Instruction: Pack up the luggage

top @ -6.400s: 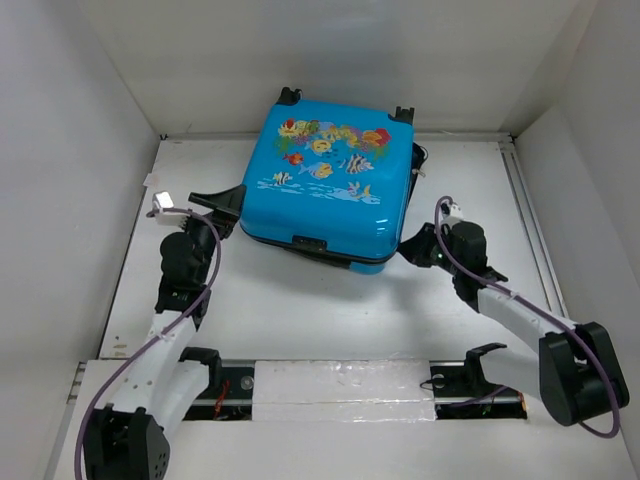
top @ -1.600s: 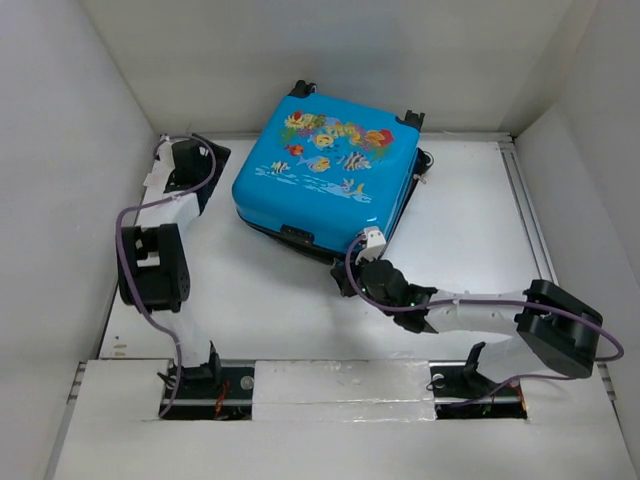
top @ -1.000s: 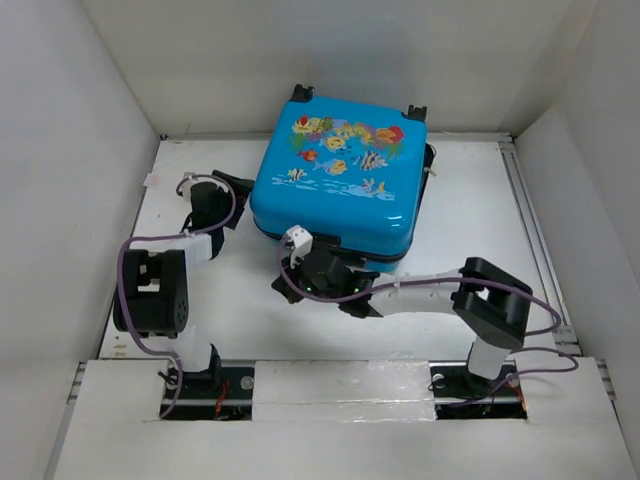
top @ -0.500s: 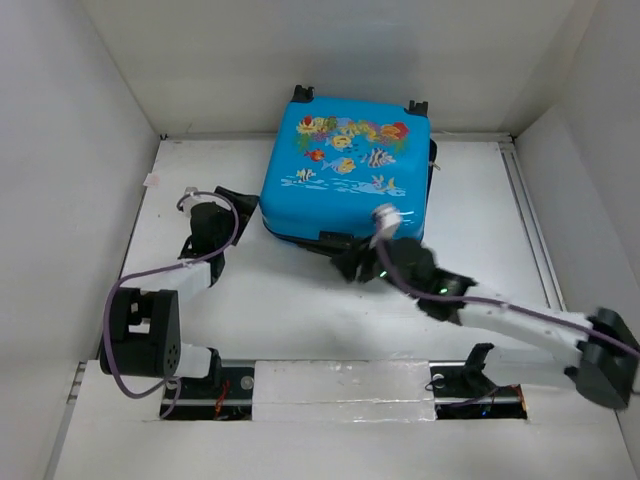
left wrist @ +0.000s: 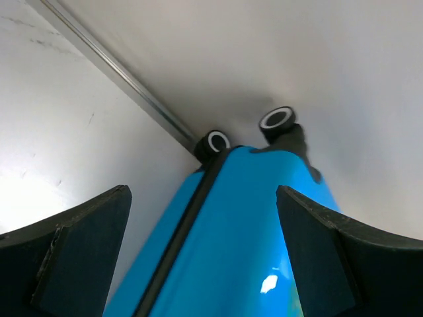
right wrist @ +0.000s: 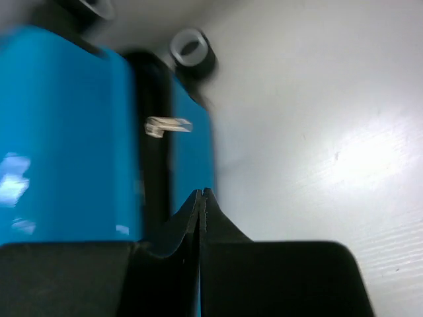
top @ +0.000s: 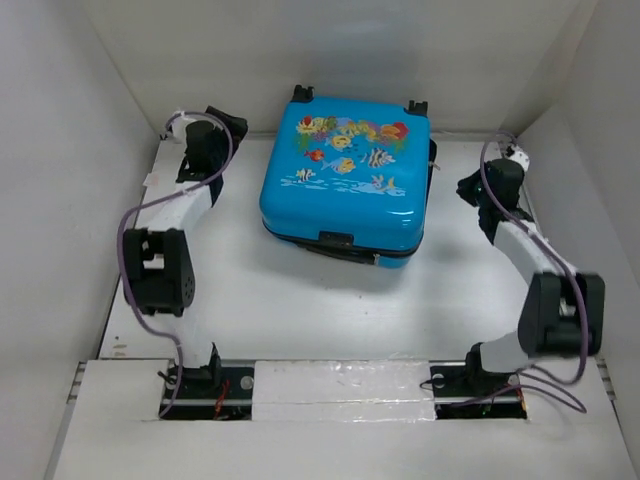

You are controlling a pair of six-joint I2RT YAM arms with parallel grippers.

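Note:
The luggage (top: 345, 170) is a bright-blue suitcase lying shut on the white table, fish print facing up, black wheels (top: 301, 93) at the back wall. My left gripper (top: 232, 122) is open and empty by the luggage's back left corner. In the left wrist view the blue shell (left wrist: 231, 231) lies between my wide-apart fingers (left wrist: 79, 257), with two wheels (left wrist: 215, 141) beyond. My right gripper (top: 464, 190) is shut and empty, just off the luggage's right side. In the right wrist view its tips (right wrist: 201, 195) point along the black zipper seam (right wrist: 153, 132), near a clear zipper pull (right wrist: 168, 124).
White walls enclose the table at the back and on both sides. A metal rail (top: 525, 210) runs along the right side and another along the back wall (left wrist: 132, 86). A taped white strip (top: 345, 390) lies between the arm bases at the near edge.
My right arm swung from the luggage's front edge round to its right side. My left arm moved from the left front up to the back left corner. The luggage has barely shifted.

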